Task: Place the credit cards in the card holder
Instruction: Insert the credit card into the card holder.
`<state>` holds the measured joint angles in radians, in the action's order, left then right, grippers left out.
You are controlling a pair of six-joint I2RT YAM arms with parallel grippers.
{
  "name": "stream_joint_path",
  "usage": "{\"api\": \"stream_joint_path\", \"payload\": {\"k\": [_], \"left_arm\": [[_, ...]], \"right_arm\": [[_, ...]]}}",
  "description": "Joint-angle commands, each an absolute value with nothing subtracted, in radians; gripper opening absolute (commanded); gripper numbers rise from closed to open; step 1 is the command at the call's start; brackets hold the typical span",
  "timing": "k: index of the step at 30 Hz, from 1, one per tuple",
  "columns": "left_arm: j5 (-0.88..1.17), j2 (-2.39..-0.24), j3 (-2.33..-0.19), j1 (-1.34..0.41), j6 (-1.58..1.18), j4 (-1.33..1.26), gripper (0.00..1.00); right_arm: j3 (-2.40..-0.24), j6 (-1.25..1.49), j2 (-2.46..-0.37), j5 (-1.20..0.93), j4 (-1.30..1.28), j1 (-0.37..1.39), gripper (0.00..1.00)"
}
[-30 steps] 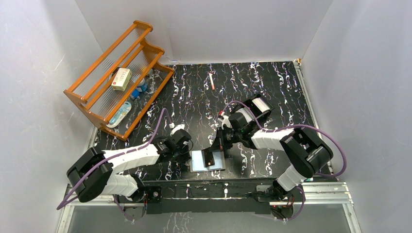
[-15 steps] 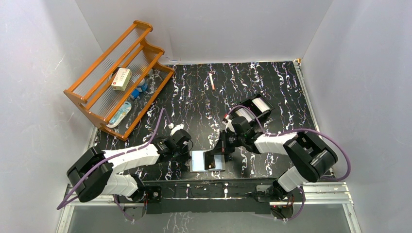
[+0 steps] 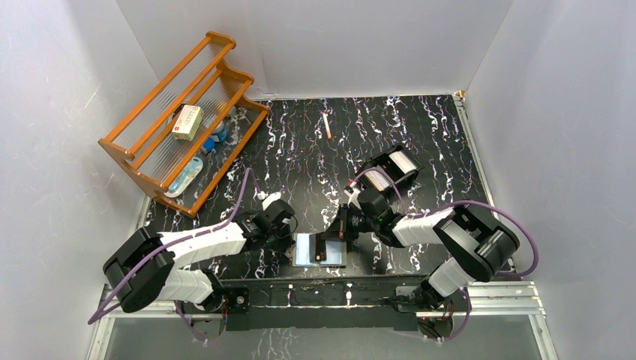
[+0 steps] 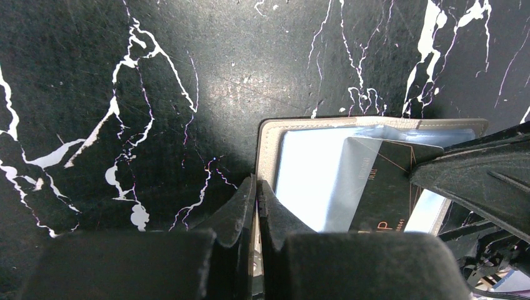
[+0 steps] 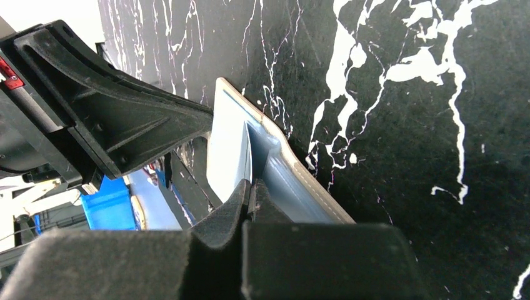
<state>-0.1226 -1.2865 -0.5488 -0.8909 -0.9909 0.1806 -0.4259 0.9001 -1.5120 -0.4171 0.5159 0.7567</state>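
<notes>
Right end effector (image 5: 251, 187) is clenched on a thin dark plastic credit card (image 4: 390, 187), which is edge-on in its own view. The left wrist view shows the card's face, partly under a clear pocket of the open, beige-rimmed, pale-blue card holder (image 4: 300, 175). Left end effector (image 4: 256, 197) pinches the holder's left rim. The top view shows the holder at lower centre on the black marbled worktop (image 3: 300, 142), with white cards (image 3: 403, 160) to its upper right.

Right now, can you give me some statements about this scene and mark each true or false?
1. The card holder lies open on the table. True.
2. The right gripper is shut on a dark card. True.
3. The left gripper hangs open, clear of the holder. False: it is shut on the holder's edge.
4. The cream box sits beside the holder. False: it is on the wooden rack.
</notes>
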Motion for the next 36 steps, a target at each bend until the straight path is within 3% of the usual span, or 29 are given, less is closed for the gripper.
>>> {"api": "stream_joint_path", "payload": {"k": [1, 5, 13, 17, 36], "left_arm": [[-0.100, -1.310, -0.491, -0.892, -1.026, 0.200, 0.00], [-0.094, -1.291, -0.492, -0.892, -1.033, 0.195, 0.00], [-0.098, -1.280, -0.486, -0.892, -1.039, 0.203, 0.00], [-0.109, -1.258, -0.481, -0.891, -1.045, 0.195, 0.00], [-0.072, -1.255, -0.463, -0.892, -1.043, 0.140, 0.00]], "right_arm": [[-0.421, 0.935, -1.548, -0.375, 0.622, 0.766, 0.00], [-0.435, 0.939, -1.568, -0.359, 0.610, 0.790, 0.01], [-0.614, 0.793, -1.417, -0.128, 0.042, 0.805, 0.43], [-0.644, 0.800, -1.364, -0.113, -0.062, 0.806, 0.55], [-0.695, 0.966, -1.514, -0.097, 0.063, 0.973, 0.55]]}}
